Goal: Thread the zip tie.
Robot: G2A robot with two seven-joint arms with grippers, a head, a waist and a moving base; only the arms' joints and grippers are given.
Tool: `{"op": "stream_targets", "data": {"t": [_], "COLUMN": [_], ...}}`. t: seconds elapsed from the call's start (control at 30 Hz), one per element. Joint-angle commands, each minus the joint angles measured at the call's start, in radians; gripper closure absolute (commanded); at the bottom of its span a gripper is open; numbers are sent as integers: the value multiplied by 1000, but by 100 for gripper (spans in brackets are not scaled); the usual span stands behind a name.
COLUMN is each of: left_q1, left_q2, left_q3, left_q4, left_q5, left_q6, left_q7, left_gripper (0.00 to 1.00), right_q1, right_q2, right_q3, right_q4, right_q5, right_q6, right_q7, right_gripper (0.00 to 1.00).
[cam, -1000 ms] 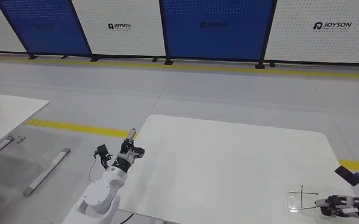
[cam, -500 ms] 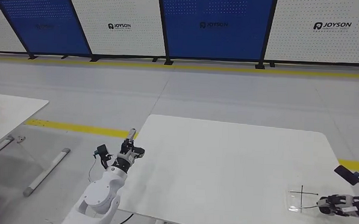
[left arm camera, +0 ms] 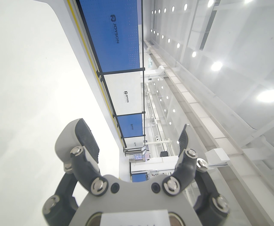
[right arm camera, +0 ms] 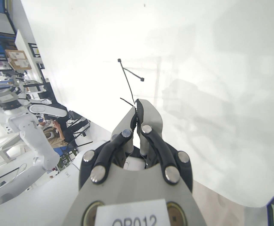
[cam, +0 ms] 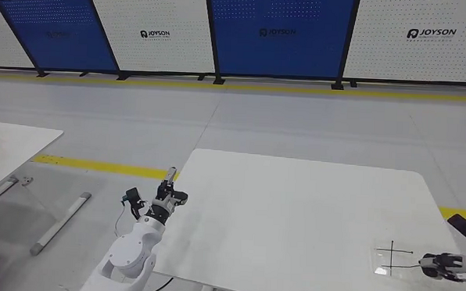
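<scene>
Currently zip tie (right arm camera: 127,82) is pinched in right gripper (right arm camera: 136,105), mid-frame; left gripper (left arm camera: 134,134) released; slip-out risked by shallow grip.

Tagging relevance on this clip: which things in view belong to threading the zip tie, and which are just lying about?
Job in hand:
zip tie, its end in the shut right gripper; second zip tie crossing it; clear tray beneath; open left gripper at the edge of the work table.

Lying about:
side table; pole on the floor; partition panels.
</scene>
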Motion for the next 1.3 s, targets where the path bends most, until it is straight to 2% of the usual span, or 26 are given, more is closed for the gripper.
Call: {"op": "stream_targets", "data": {"t": [0.0,0.1,0.2,0.57,0.7,0.83,0.97,1.07,1.2,1.27], "left_q1": [0,0,0,0,0,0,0,0,0,0], "left_q2": [0,0,0,0,0,0,0,0,0,0], "left_q3": [0,0,0,0,0,0,0,0,0,0], "left_q4": [0,0,0,0,0,0,0,0,0,0], "left_q5": [0,0,0,0,0,0,0,0,0,0], "left_q6": [0,0,0,0,0,0,0,0,0,0], "left_q7": [0,0,0,0,0,0,0,0,0,0], "left_gripper": [0,0,0,0,0,0,0,0,0,0], "right_q1": [-36,-104,-155,-155,-174,-194,-262,-312,-315,-315], "right_q2": [7,16,20,20,13,11,7,1,-5,-5], "right_q3": [49,128,188,188,182,214,247,232,172,172], "right_q4": [-15,-35,-35,-35,-100,-180,-296,-351,-337,-337], "right_q5": [29,98,224,224,231,259,270,275,269,269], "right_q6": [-10,-41,-77,-77,-127,-175,-200,-222,-240,-240], "right_q7": [-15,-31,14,14,-73,-146,-225,-258,-233,-233], "right_gripper": [100,100,100,100,100,100,100,100,100,100]}}
